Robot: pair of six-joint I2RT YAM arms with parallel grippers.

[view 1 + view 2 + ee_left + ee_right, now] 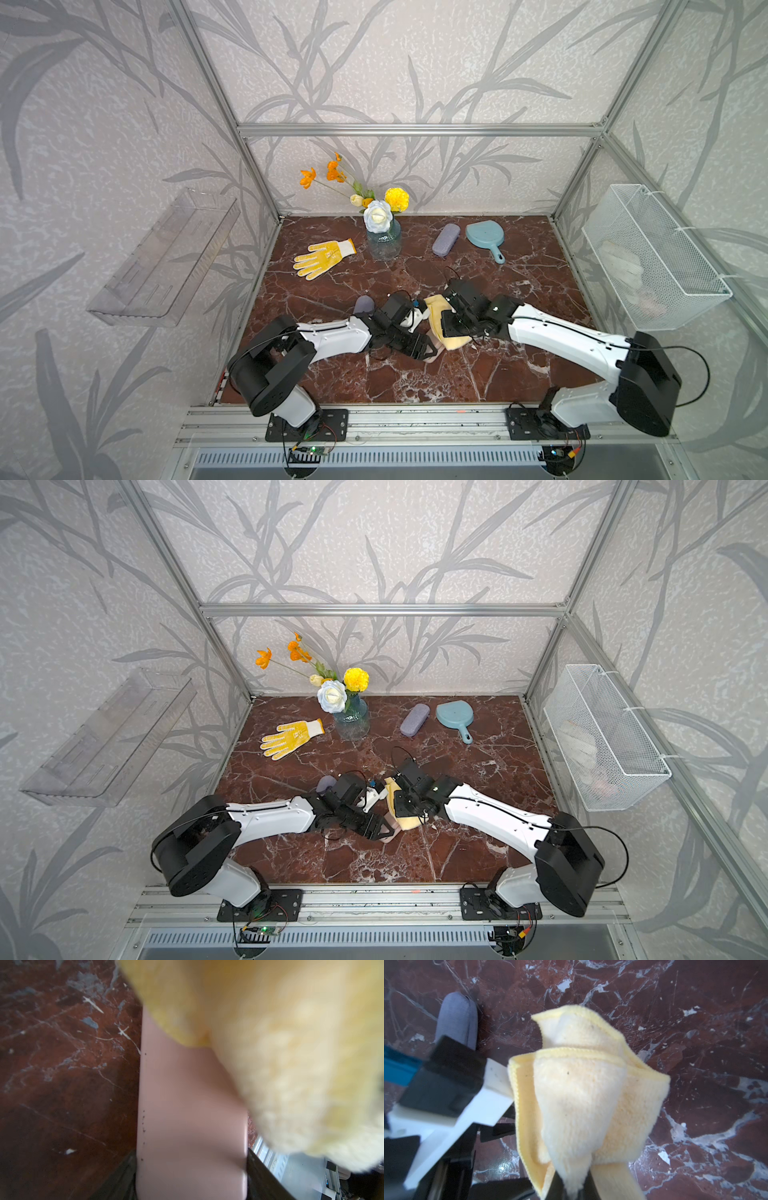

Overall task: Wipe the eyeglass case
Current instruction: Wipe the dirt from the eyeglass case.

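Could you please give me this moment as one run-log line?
left pincer: shut on pink case | right pincer: shut on cloth | cloth: over pink case, contact unclear

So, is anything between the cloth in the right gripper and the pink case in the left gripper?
Nothing visible. The cloth, pinched in the right gripper, overlaps the end of the case away from the left gripper, which holds it. The blur hides whether they touch.
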